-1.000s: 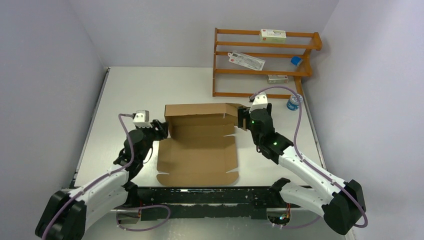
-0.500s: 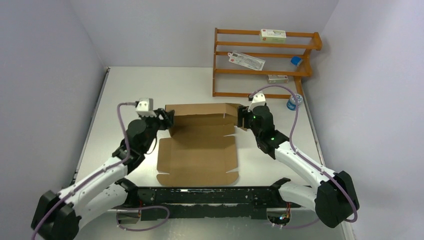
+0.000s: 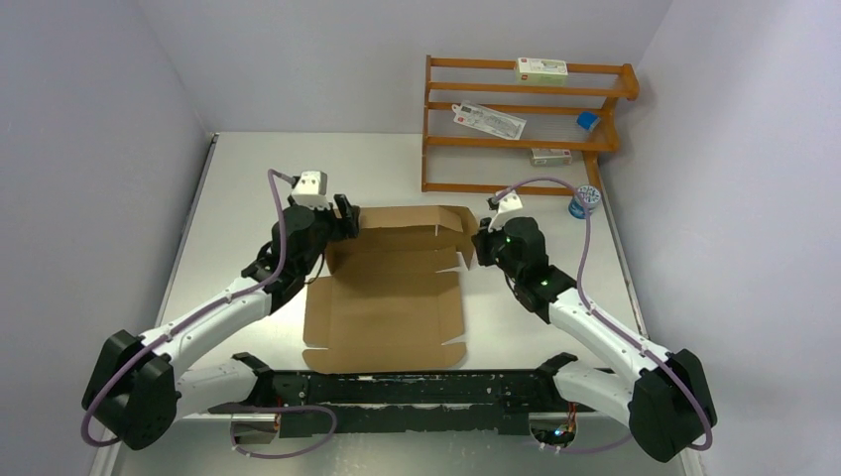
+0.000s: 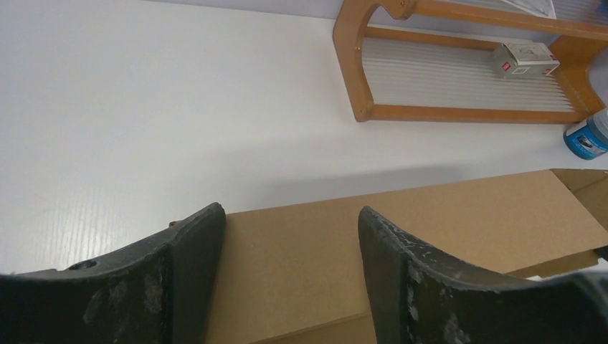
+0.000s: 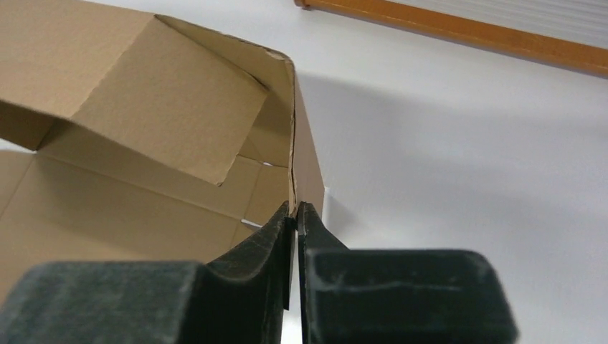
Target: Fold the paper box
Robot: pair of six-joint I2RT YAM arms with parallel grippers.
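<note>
On the smooth white desk [image 3: 258,178], centre: the paper box [image 3: 392,297] lies half-formed. It is plain brown corrugated board, with a flat notched front panel and the rear wall raised. Right pincer [image 5: 295,208] pinches the thin upright edge of its right corner flap. Left pincer [image 4: 290,215] stands wide at the rear wall's left end; contact unclear.

Robotics lab cell: bare pale walls [image 3: 298,59], white table [image 3: 268,169], left arm [image 3: 213,317] and right arm [image 3: 605,332], wooden rack [image 3: 496,144]
</note>
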